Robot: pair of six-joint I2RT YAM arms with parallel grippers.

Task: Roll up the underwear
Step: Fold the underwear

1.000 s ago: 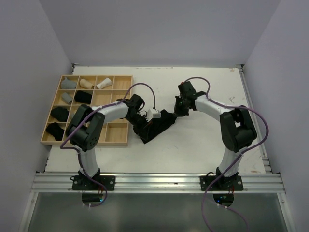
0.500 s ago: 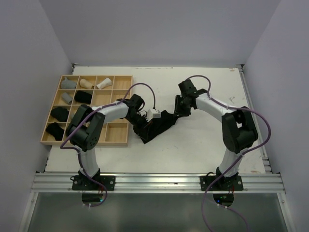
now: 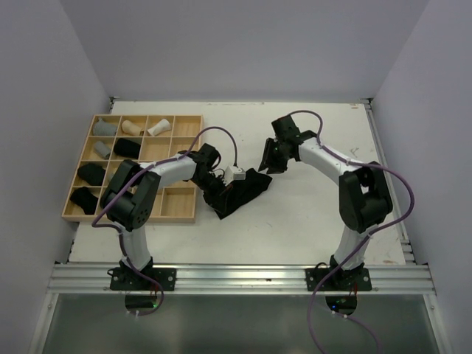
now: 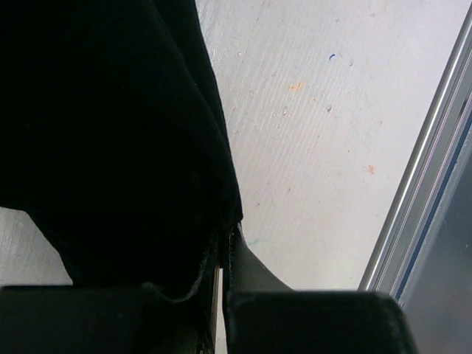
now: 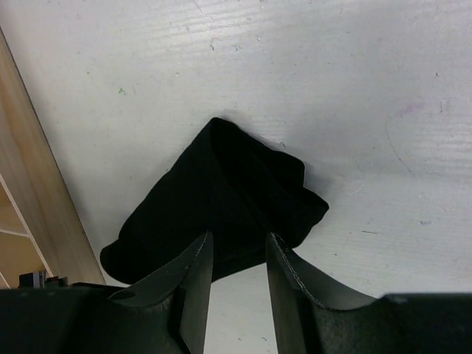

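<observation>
A black underwear (image 3: 242, 189) lies crumpled on the white table, right of the tray. My left gripper (image 3: 215, 190) is shut on its left end; in the left wrist view the jaws (image 4: 223, 247) pinch the black cloth (image 4: 110, 133), which fills the left half. My right gripper (image 3: 267, 161) is open and empty, just above and beyond the cloth's right corner. In the right wrist view the fingers (image 5: 237, 237) stand apart over the folded black cloth (image 5: 221, 195). Rolled underwear lie in the tray: grey (image 3: 105, 127), beige (image 3: 133, 127), white (image 3: 157, 127), black (image 3: 127, 147).
The wooden grid tray (image 3: 147, 116) stands at the left, its edge showing in the right wrist view (image 5: 22, 184). More black rolls (image 3: 91, 174) fill its left cells. A metal rail (image 3: 243, 276) runs along the near table edge, also in the left wrist view (image 4: 420, 169).
My right gripper has risen a little, away from the cloth's right corner. The left gripper and the black cloth have stayed in place.
</observation>
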